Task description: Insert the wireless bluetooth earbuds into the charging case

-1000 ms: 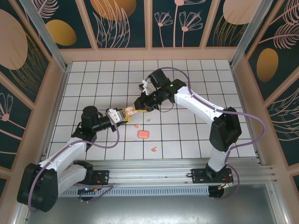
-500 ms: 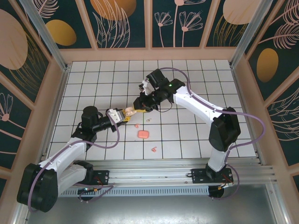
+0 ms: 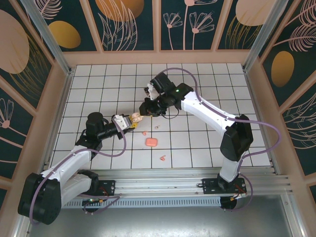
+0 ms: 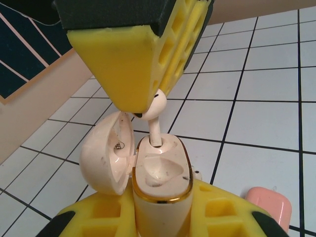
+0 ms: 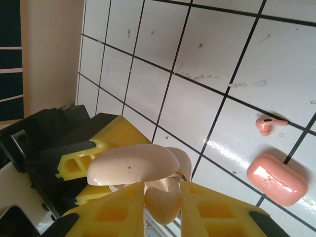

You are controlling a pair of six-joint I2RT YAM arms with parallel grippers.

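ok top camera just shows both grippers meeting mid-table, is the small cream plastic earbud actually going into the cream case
observer: The right gripper is shut on the small cream plastic earbud. The left wrist view shows its stem tip in the far socket of the open cream oval charging case, not fully seated.
operator: near socket free
observer: It looks empty. The left gripper is shut on the case body, with the lid swung open sideways.
operator: pink case ready
observer: In the right wrist view the rounded pink case is closed, and a tiny salmon-pink earbud lies apart beside it.
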